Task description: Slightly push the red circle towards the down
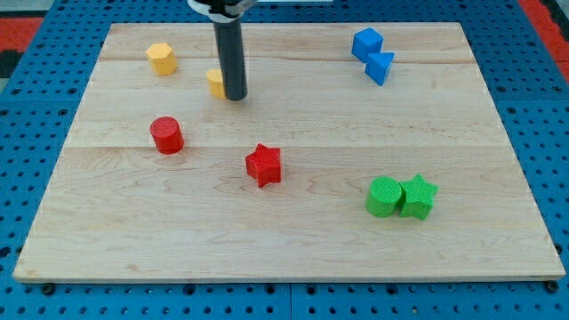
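Wooden bench (293, 240) carrying eight coloured blocks. The rod's lower end, my tip (236, 97), rests far of centre-left, touching and partly hiding a yellow block (214, 82) whose shape cannot be told. There is no gripper, so nothing is grasped. The red circle (166, 135) stands left of centre, nearer than my tip and apart from it. A red star (264, 164) lies to its right. Far left: yellow hexagon (161, 59). Far right: blue cube (366, 43) touching blue triangle (380, 68). Near right: green circle (384, 196) touching green star (418, 196).
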Robot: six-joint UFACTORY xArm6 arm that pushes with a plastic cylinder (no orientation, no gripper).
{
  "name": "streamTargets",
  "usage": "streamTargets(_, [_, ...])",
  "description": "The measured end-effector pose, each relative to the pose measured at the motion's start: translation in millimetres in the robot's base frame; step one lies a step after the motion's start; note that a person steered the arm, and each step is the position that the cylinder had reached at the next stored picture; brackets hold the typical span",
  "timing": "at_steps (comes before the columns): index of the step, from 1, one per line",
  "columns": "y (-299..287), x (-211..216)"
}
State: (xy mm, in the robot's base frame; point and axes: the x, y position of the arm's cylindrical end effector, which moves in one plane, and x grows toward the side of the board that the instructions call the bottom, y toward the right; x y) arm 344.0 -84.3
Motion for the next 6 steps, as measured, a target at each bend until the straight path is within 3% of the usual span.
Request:
streamTargets(2, [-53.6,-32.8])
streamTargets(4, [-86.5,27.7])
streamTargets(6, [-75.3,71.5])
